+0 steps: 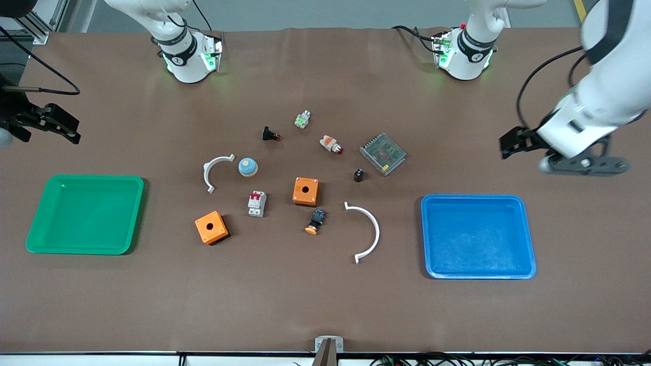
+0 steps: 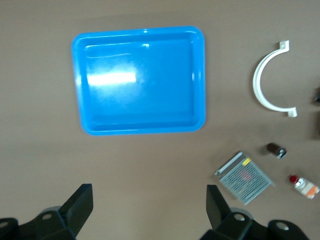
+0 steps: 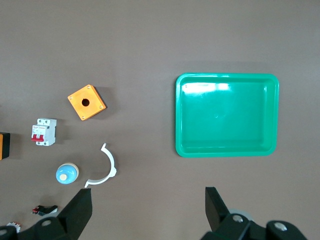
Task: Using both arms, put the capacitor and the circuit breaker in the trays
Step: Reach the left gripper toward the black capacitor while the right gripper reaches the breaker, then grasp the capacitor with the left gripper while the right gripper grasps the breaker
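The capacitor (image 1: 358, 175) is found mid-table toward the left gripper (image 1: 510, 143); the circuit breaker (image 1: 257, 203) toward the right gripper (image 1: 63, 126). Both are held wide, empty.

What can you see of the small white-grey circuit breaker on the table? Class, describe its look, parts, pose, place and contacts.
The small white-grey rectangular circuit breaker looks like moulded plastic, with a red switch lever on its face and screw holes at the end nearer the front camera. It lies flat on the brown table, face up, between the two orange square boxes, nearer the front camera than the blue dome. Nothing touches it except the table.
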`<control>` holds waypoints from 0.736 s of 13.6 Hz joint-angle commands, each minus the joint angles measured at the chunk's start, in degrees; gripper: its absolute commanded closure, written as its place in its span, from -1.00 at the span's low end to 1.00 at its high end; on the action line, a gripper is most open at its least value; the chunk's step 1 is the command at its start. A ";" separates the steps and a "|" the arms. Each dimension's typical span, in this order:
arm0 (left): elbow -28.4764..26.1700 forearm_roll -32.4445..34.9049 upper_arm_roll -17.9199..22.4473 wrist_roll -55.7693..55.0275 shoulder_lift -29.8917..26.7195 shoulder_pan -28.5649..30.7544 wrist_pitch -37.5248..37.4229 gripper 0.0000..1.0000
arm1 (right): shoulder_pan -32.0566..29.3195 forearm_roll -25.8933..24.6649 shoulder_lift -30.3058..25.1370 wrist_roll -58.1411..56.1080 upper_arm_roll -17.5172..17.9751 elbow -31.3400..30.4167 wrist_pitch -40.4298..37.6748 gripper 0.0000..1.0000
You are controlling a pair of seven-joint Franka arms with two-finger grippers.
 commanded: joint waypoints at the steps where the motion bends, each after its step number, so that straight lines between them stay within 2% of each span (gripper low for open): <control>1: -2.85 -0.42 -2.99 -9.15 1.51 -2.24 4.52 -1.00 | 2.90 1.46 0.35 0.34 0.27 -0.59 -2.59 -1.00; 5: -4.35 -0.33 -4.14 -18.83 7.49 -7.50 10.06 -1.00 | 8.61 4.70 4.91 1.30 0.19 -2.87 0.72 -1.00; 7: -5.93 0.28 -4.14 -25.94 10.91 -10.32 15.14 -1.00 | 10.37 6.47 7.37 7.16 0.18 -4.54 4.93 -1.00; 10: -7.34 0.37 -4.14 -30.18 18.37 -13.23 24.28 -0.98 | 13.27 6.47 10.45 11.58 0.18 -7.96 12.84 -1.00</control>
